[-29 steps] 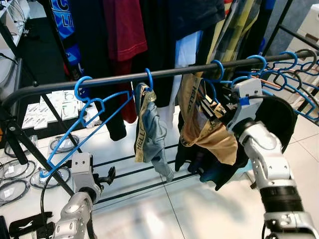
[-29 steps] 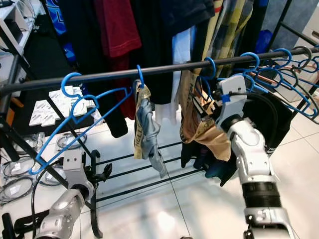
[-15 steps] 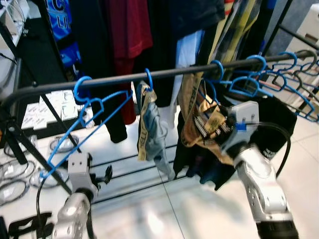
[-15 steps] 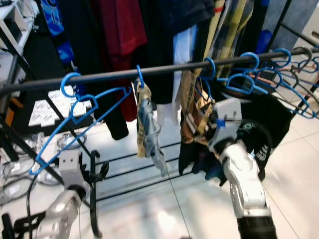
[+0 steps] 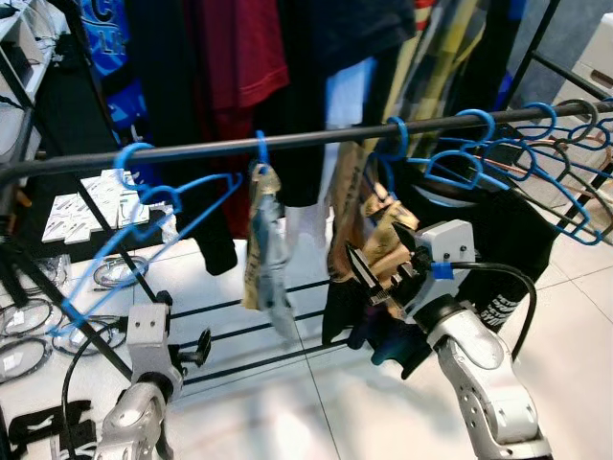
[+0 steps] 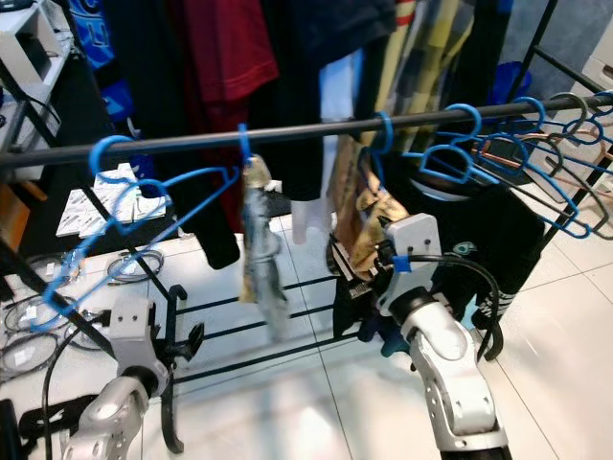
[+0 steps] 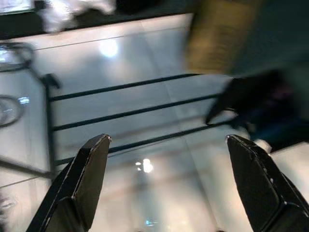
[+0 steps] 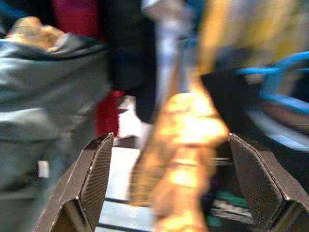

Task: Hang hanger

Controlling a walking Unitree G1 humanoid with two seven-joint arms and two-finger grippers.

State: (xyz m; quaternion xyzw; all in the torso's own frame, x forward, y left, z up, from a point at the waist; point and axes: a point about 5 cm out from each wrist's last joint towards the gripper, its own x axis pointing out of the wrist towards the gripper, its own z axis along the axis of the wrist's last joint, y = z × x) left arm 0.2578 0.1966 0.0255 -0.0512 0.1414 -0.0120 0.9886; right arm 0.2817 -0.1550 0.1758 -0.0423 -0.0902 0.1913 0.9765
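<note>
A black rail (image 5: 316,140) crosses the left eye view with several blue hangers on it. An empty blue hanger (image 5: 144,225) hangs tilted at the left. Another hook (image 5: 261,149) carries a grey-and-tan garment (image 5: 264,264). A third hanger (image 5: 391,139) holds a tan garment (image 5: 372,225), next to a black T-shirt (image 5: 488,240). My right gripper (image 5: 367,276) is open, below the rail and just in front of the tan garment (image 8: 183,145), holding nothing. My left gripper (image 5: 198,349) hangs low and open over the floor (image 7: 145,193).
Thin black bars of the rack's base (image 5: 259,331) run across the white tile floor (image 5: 316,412). Dark and red clothes (image 5: 239,57) hang on a rack behind. More blue and grey hangers (image 5: 565,144) crowd the rail's right end. Cables and rings (image 5: 29,326) lie at the left.
My right gripper has moved slightly lower below the rail and pulled back. The hung garments swing and blur. The camera has shifted slightly.
</note>
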